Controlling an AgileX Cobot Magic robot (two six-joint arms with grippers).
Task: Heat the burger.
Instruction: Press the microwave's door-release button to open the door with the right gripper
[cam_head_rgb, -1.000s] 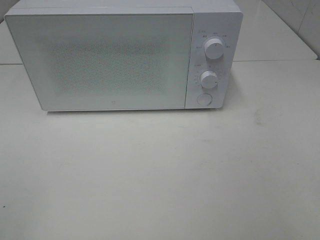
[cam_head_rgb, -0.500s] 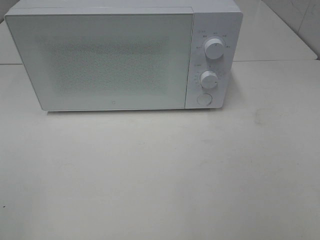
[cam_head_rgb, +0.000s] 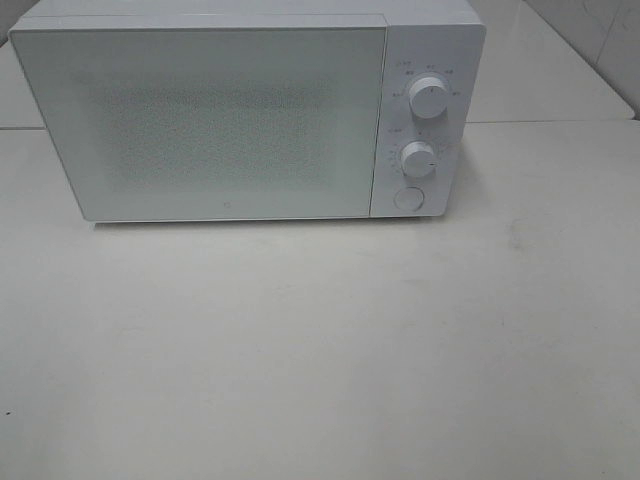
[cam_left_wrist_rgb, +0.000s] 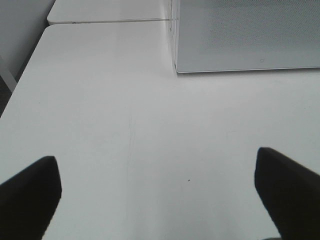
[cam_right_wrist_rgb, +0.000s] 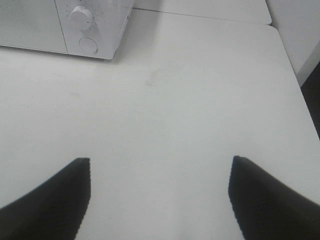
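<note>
Burger unseen, microwave (cam_head_rgb: 200, 120) shut, dial (cam_head_rgb: 429, 97) txt unreadable

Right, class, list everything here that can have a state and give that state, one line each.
Microwave door: shut.
Upper knob: mark pointing up.
Lower knob: mark pointing right.
Left end effector: open, empty.
Right end effector: open, empty.
</note>
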